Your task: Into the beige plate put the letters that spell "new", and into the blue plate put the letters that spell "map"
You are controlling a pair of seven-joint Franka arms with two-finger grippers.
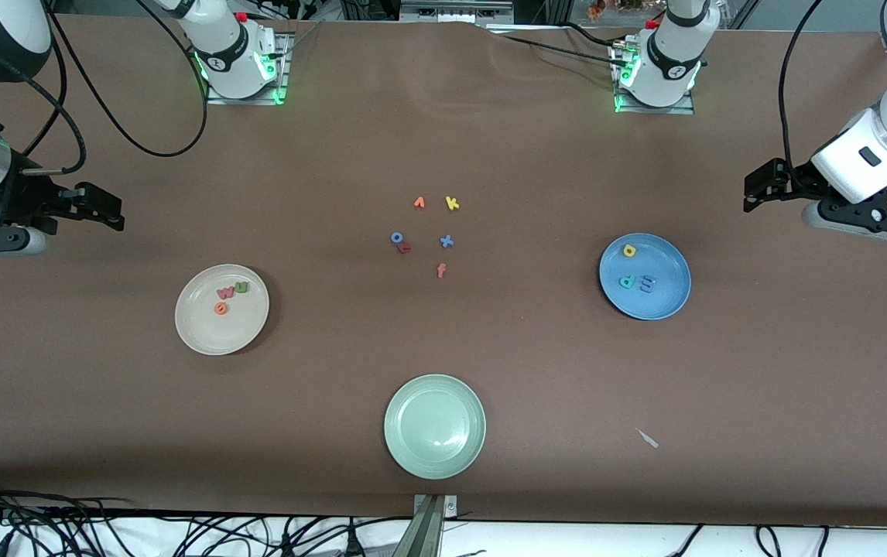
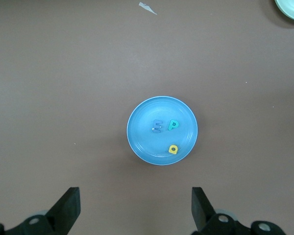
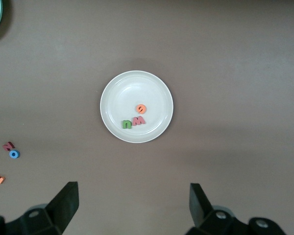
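The beige plate (image 1: 211, 333) (image 3: 117, 93) holds the green n (image 1: 241, 287) (image 3: 126, 124), the pinkish-red w (image 1: 224, 293) (image 3: 138, 120) and the orange e (image 1: 220, 308) (image 3: 141, 108). In the blue plate (image 1: 668, 298) (image 2: 142, 127) lie the yellow a (image 1: 629, 251) (image 2: 173, 149), the teal p (image 1: 627, 281) (image 2: 172, 125) and the periwinkle m (image 1: 646, 284) (image 2: 158, 127). My right gripper (image 1: 107, 210) (image 3: 134, 203) hangs open and empty over bare table at the right arm's end. My left gripper (image 1: 757, 193) (image 2: 135, 205) is also open and empty, over bare table at the left arm's end.
A pale green plate (image 1: 434, 425) sits near the table's front edge. Loose letters lie mid-table: an orange one (image 1: 419, 203), yellow k (image 1: 452, 203), blue o (image 1: 396, 237), a red one (image 1: 405, 247), blue x (image 1: 446, 241), orange f (image 1: 441, 270). A white scrap (image 1: 648, 438) lies nearer the front camera than the blue plate.
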